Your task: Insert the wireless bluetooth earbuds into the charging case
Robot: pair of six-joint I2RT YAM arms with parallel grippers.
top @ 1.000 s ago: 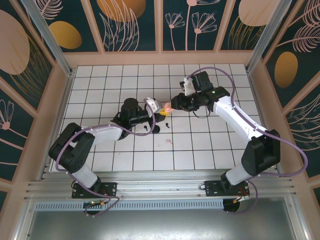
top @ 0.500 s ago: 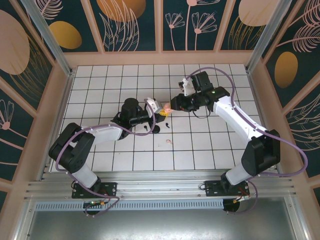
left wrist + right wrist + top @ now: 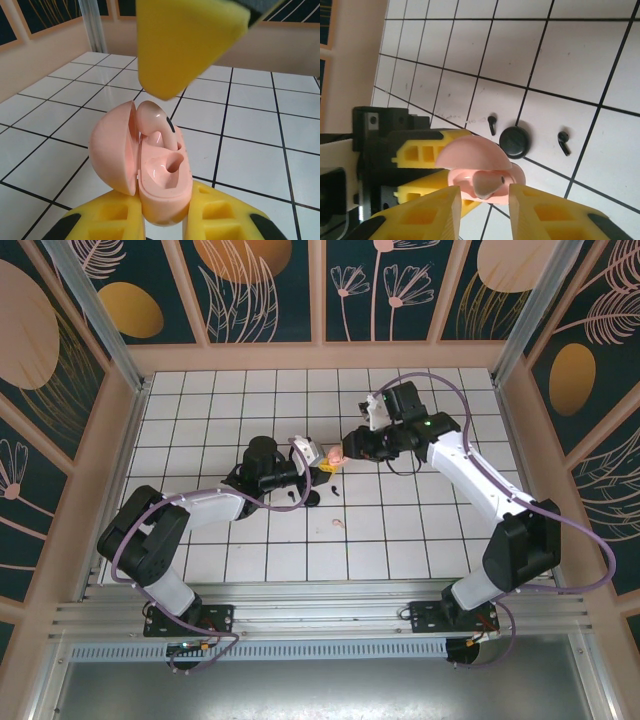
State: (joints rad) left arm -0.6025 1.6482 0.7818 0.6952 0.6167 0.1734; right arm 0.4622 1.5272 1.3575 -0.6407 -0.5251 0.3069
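Observation:
My left gripper point(image 3: 165, 207) is shut on the base of a pale pink charging case point(image 3: 115, 150), which is held off the floor with its lid open. A pink earbud point(image 3: 156, 122) stands in the far socket with its head up; the near socket is bare. My right gripper point(image 3: 485, 192) hangs over the case point(image 3: 470, 152), its fingertips point(image 3: 185, 45) close about that bud point(image 3: 487, 182). A second pink earbud point(image 3: 339, 524) lies on the tiles. Two black earbuds point(image 3: 492, 125) point(image 3: 563, 142) lie either side of a shut round black case point(image 3: 515, 141).
Both grippers point(image 3: 322, 462) point(image 3: 341, 453) meet above the middle of the white tiled floor point(image 3: 420, 540). The black case point(image 3: 312, 498) lies just below them. Wooden walls with dark panels ring the floor, and metal posts stand at the back corners.

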